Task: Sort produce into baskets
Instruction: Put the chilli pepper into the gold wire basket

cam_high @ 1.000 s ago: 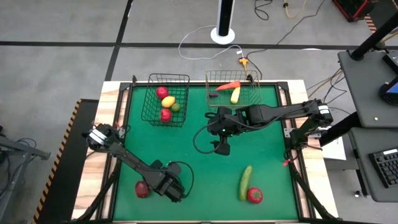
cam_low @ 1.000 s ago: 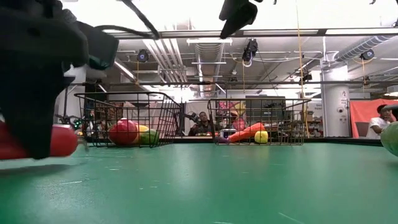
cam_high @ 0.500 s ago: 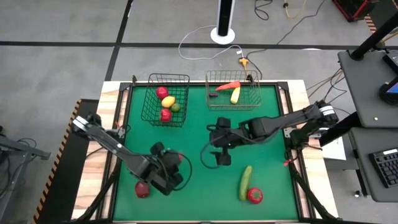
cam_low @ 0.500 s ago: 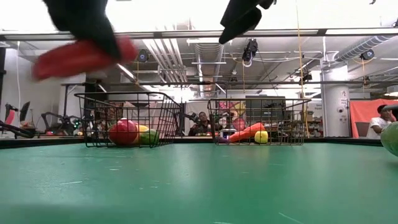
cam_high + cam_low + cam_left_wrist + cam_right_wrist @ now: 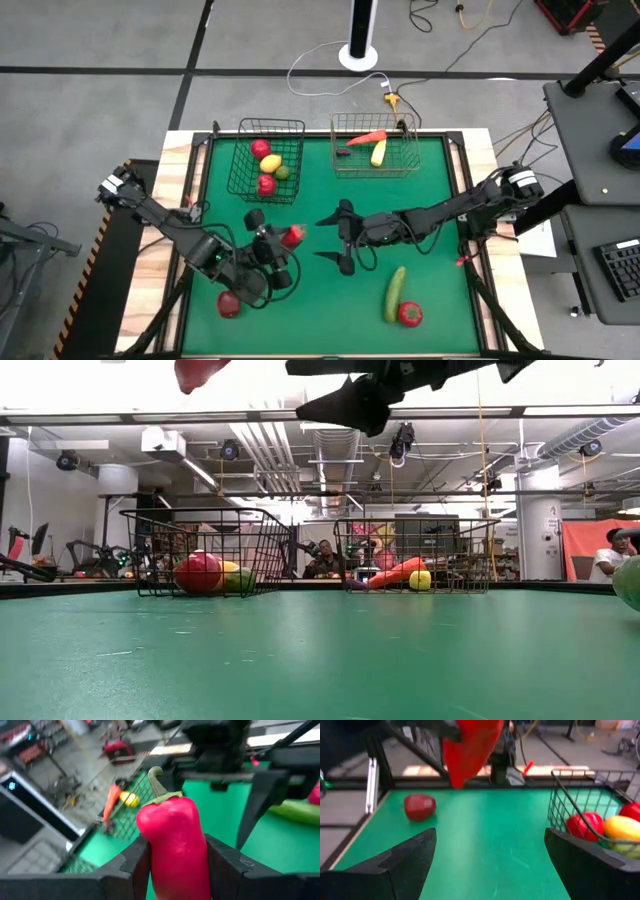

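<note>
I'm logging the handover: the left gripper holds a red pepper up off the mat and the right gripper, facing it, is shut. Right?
Not quite. The right gripper is open, fingers spread wide, as the high view and right wrist view show. The rest stands: the left gripper holds the red pepper up off the mat.

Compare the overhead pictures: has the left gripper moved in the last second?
Yes. The left gripper, holding the red pepper, went from the table's near edge beside the red fruit up toward the black basket.
</note>
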